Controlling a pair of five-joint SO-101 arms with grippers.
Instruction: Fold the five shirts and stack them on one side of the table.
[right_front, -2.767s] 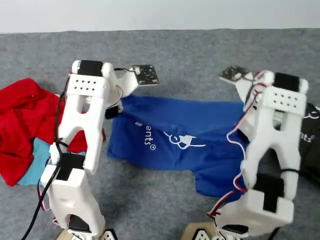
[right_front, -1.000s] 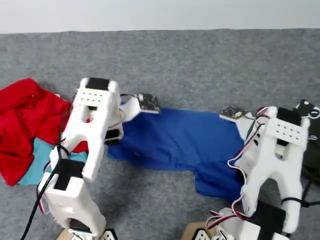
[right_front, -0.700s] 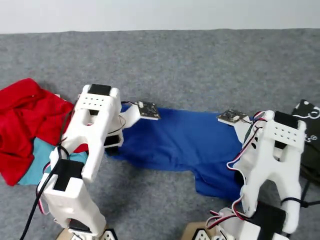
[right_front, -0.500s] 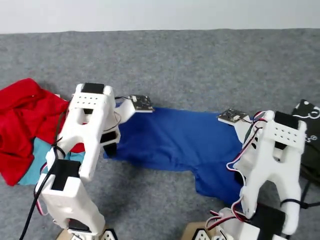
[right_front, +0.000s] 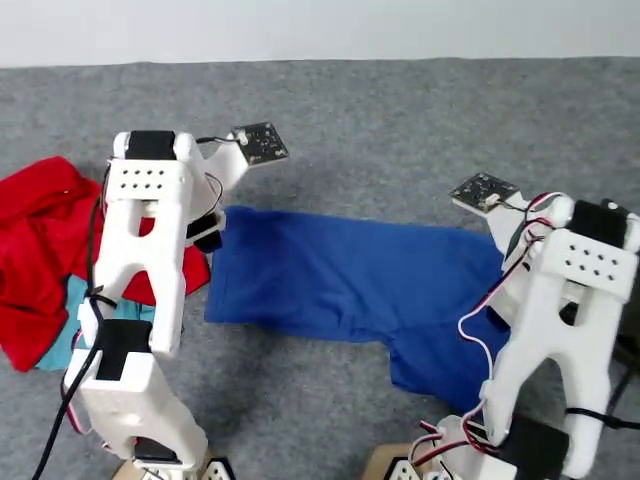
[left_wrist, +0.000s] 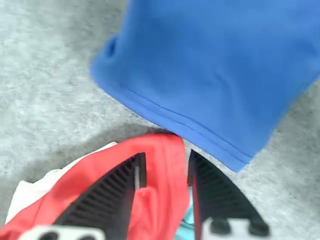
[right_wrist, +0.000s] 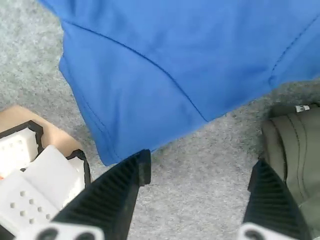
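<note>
Blue shirt (right_front: 350, 280) lies flat mid-table as a long band, partly folded at best, not stacked. Red shirt (right_front: 40, 235) and teal shirt (right_front: 68, 322) sit crumpled at the table's (right_front: 400, 120) left side, dark shirt (right_wrist: 295, 145) bunched at the right; no finished stack, so most of the task is judged left. Left gripper (left_wrist: 165, 160) hovers over the red shirt's edge, jaws narrowly apart, empty; right gripper (right_wrist: 200, 162) over the blue shirt's near corner, jaws wide, empty.
</note>
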